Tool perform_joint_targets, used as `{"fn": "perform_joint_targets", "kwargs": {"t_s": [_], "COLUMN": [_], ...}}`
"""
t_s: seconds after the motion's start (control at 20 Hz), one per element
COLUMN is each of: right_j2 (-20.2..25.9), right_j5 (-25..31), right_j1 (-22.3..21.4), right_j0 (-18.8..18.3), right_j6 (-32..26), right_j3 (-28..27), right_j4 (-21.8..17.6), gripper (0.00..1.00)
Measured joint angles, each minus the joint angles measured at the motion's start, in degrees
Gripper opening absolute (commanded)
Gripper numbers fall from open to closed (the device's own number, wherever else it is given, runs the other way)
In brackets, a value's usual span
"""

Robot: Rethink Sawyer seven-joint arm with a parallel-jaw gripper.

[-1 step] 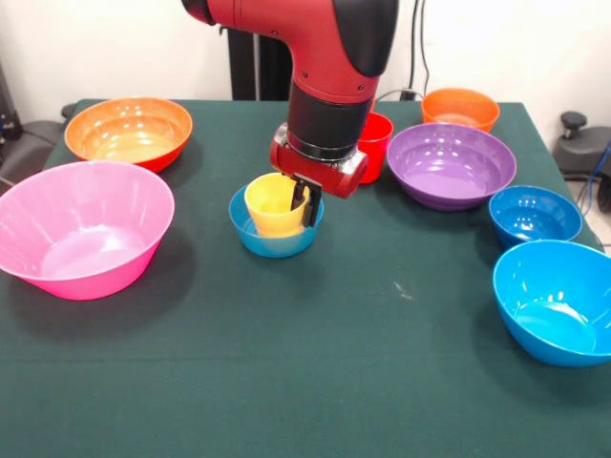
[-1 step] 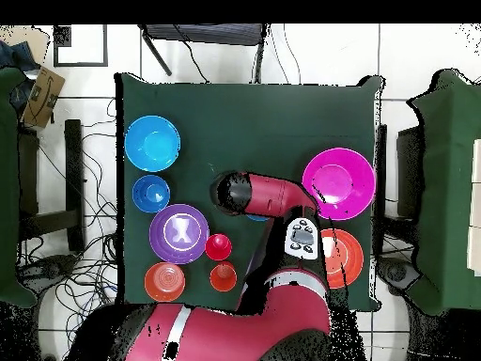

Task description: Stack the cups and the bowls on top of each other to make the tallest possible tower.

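- Front view shows the gripper (image 1: 307, 202) reaching down into the yellow cup (image 1: 275, 204), with one dark finger over the cup's rim at about its 3 o'clock side; whether the fingers pinch the wall or stand slack cannot be told from either picture.
- The yellow cup sits tilted inside a small blue bowl (image 1: 274, 234) near the middle of the table (image 1: 305, 382). That pair is the only stacking visible, so the tower looks barely begun.
- Risk: the cup leans rather than sitting flat. If the arm lifts away with a finger dragging on the rim, the cup could tip out, or pull the light bowl along with it.
- Risk: if the grip is on one wall only, the thin plastic may flex and let the cup slip or twist.
- Just behind the gripper, at 1 o'clock from the cup, stands the red cup (image 1: 374, 145); a sideways swing of the wrist could knock it.
- In the front view the purple bowl (image 1: 451, 164) lies at 2 o'clock, the small orange bowl (image 1: 460, 108) beyond it, another small blue bowl (image 1: 535, 214) at 3 o'clock and the bright blue bowl (image 1: 558, 298) at 4 o'clock.
- The large pink bowl (image 1: 81, 227) lies at 9 o'clock and the large orange bowl (image 1: 128, 131) at 10 o'clock, both well apart.
- A narrow cup on a small bowl makes a poor base; wide bowls placed on it later would likely wobble.
- In the overhead view the arm hides the cup and its bowl.
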Motion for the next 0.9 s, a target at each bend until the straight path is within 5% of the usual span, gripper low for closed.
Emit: {"fn": "perform_joint_targets", "kwargs": {"t_s": [0.9], "right_j2": [0.0], "right_j5": [0.0], "right_j1": [-0.5], "right_j0": [0.0], "right_j6": [0.0], "right_j3": [0.6], "right_j4": [-0.5], "gripper": [0.0]}}
